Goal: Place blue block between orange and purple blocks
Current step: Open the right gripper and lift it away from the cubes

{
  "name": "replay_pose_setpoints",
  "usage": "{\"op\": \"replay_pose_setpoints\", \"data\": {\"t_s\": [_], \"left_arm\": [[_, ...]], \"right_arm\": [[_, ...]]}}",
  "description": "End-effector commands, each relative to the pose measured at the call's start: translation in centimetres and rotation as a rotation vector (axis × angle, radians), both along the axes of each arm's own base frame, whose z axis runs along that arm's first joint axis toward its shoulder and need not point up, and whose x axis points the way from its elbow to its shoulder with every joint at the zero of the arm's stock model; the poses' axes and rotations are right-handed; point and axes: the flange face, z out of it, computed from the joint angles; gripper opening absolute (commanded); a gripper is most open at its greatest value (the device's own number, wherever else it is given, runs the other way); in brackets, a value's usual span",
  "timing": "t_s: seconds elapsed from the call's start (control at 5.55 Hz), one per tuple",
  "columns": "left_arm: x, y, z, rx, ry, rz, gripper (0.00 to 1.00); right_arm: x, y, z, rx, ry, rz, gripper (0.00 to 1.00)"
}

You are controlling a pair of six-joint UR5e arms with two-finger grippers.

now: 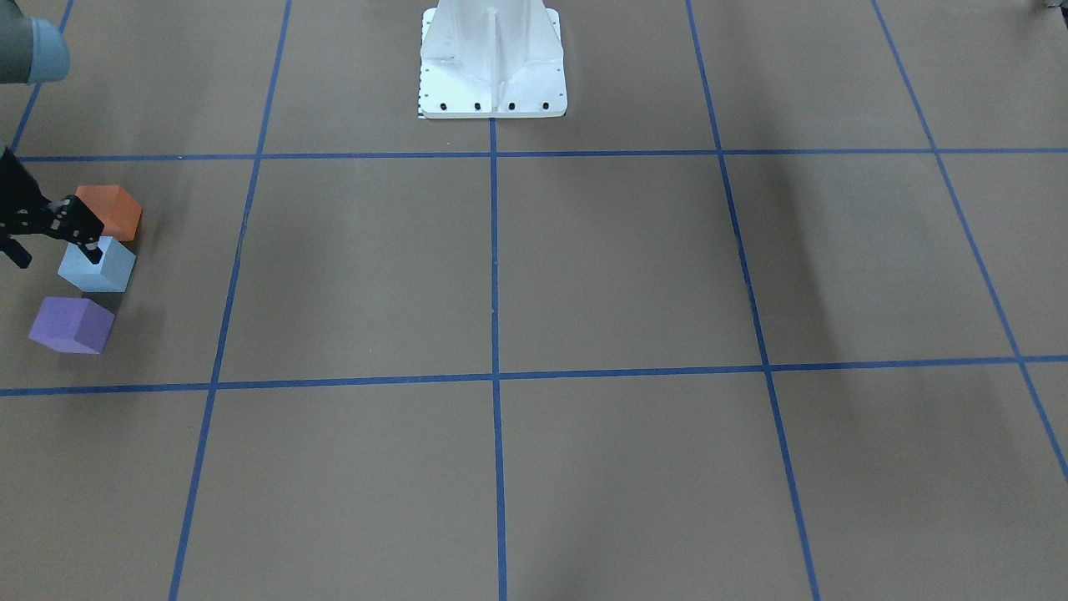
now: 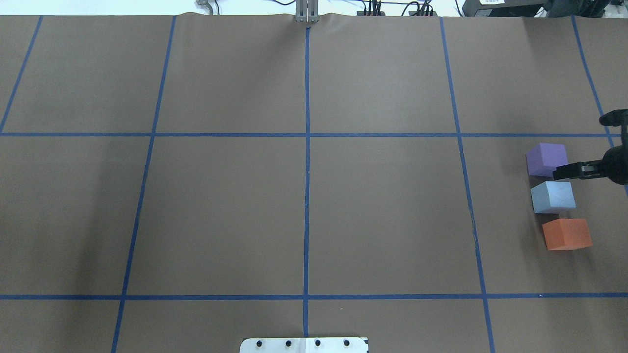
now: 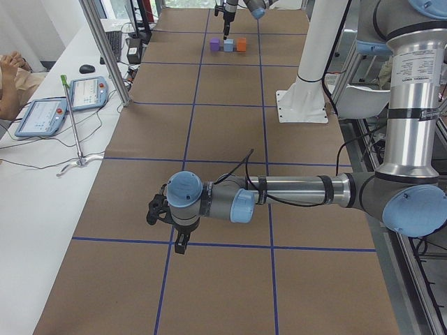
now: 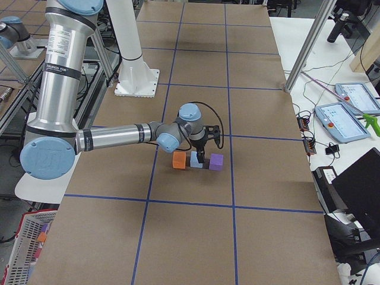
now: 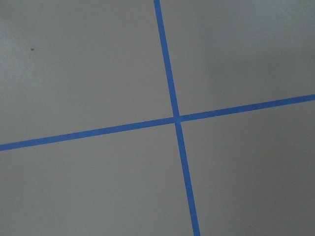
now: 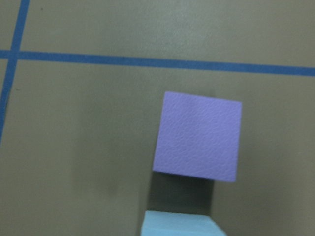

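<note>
The blue block sits on the table in the middle of a short row. The purple block is on one side of it and the orange block is on the other side. From above I can see a thin strip of table between the blue block and each of the other two. All three lie flat, near the table's end on my right side.

My right gripper hangs over this row. Its two fingers are spread wide apart and nothing is between them. One black fingertip shows over the gap between the blue block and the purple one. My right wrist camera looks down on the purple block, with the top edge of the blue block at the bottom of its view.

My left gripper is far away, near the other end of the table. It is high over a crossing of the blue tape lines. Its fingers are wide apart.

My white base plate stands at the table's edge.
</note>
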Motion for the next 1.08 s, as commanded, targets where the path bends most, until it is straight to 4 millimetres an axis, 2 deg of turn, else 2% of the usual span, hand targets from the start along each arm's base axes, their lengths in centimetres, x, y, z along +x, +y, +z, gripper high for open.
{"op": "replay_pose_setpoints", "data": {"t_s": [0.0, 0.18, 0.36, 0.54, 0.9], "left_arm": [[0.0, 0.1, 0.1, 0.000, 0.000, 0.001, 1.00], [0.0, 0.1, 0.2, -0.002, -0.001, 0.001, 1.00], [0.0, 0.1, 0.2, -0.003, -0.001, 0.001, 1.00], [0.0, 0.1, 0.3, -0.005, -0.005, 0.001, 1.00], [-0.1, 0.2, 0.4, -0.007, -0.002, 0.001, 1.00]], "right_arm": [[9.9, -1.5, 2.0, 0.018, 0.052, -0.105, 1.00], [14.7, -1.1, 3.2, 0.028, 0.060, -0.184, 1.00], [18.4, -0.4, 4.5, 0.011, 0.081, -0.228, 1.00], [19.4, 0.0, 5.3, -0.038, 0.088, -0.238, 1.00], [19.5, 0.4, 6.4, -0.070, 0.085, -0.226, 1.00]]}}
